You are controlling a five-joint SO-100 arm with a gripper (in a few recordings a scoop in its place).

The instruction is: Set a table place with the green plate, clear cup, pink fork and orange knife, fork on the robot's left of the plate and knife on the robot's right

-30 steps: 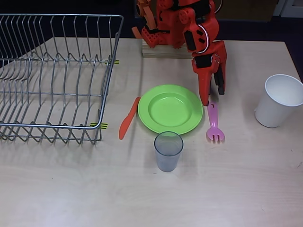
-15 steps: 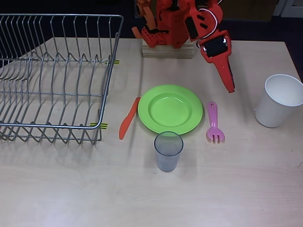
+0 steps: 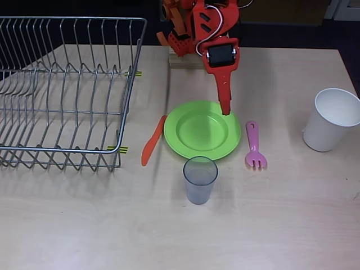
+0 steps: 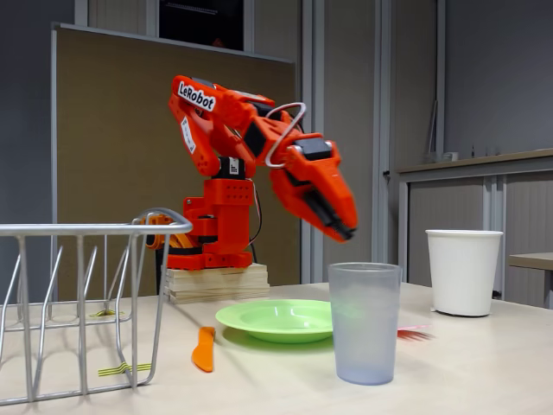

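The green plate [image 3: 202, 130] [image 4: 278, 318] lies in the middle of the table. The orange knife [image 3: 152, 142] [image 4: 204, 348] rests just left of it in the overhead view, and the pink fork [image 3: 254, 147] [image 4: 415, 332] rests just right of it. The clear cup [image 3: 199, 180] [image 4: 364, 322] stands upright in front of the plate. My gripper [image 3: 225, 108] [image 4: 344, 231] hangs in the air above the plate's far rim, fingers together and pointing down, holding nothing.
A wire dish rack [image 3: 62, 90] [image 4: 82, 294] fills the left of the table. A white opaque cup [image 3: 332, 119] [image 4: 463, 270] stands at the right edge. My base sits on a wooden block [image 3: 194, 61] behind the plate.
My gripper rose from beside the fork's handle, swung out to the right, then came back left over the plate's far rim. The fork, knife, plate and cup stayed put.
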